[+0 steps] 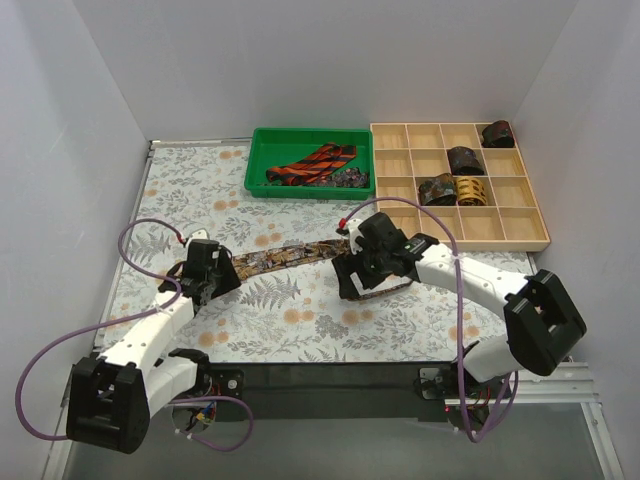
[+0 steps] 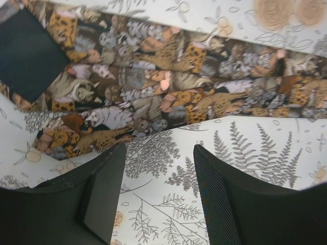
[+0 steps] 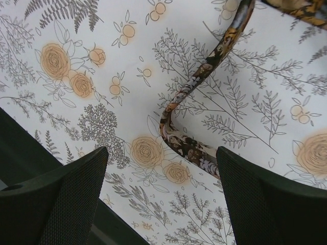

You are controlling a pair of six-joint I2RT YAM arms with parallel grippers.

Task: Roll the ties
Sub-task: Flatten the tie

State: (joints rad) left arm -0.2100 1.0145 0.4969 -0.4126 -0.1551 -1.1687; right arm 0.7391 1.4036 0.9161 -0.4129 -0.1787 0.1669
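Note:
A dark tie with a brown-gold mottled print (image 1: 285,257) lies unrolled across the middle of the floral cover. My left gripper (image 1: 224,277) is open and empty just beside its wide end, which fills the left wrist view (image 2: 168,87) above the gripper (image 2: 159,153). My right gripper (image 1: 356,276) is open and empty over the narrow end. In the right wrist view that narrow strip (image 3: 204,76) curves on its edge towards the right finger (image 3: 265,199), with the gripper (image 3: 161,158) above the cloth. A red-black striped tie (image 1: 315,163) lies in the green bin (image 1: 262,140).
A wooden compartment tray (image 1: 510,225) at the back right holds rolled ties, dark ones (image 1: 497,133) (image 1: 465,160) (image 1: 437,190) and a gold one (image 1: 470,190). Purple cables (image 1: 140,235) loop beside both arms. White walls close the table in on three sides.

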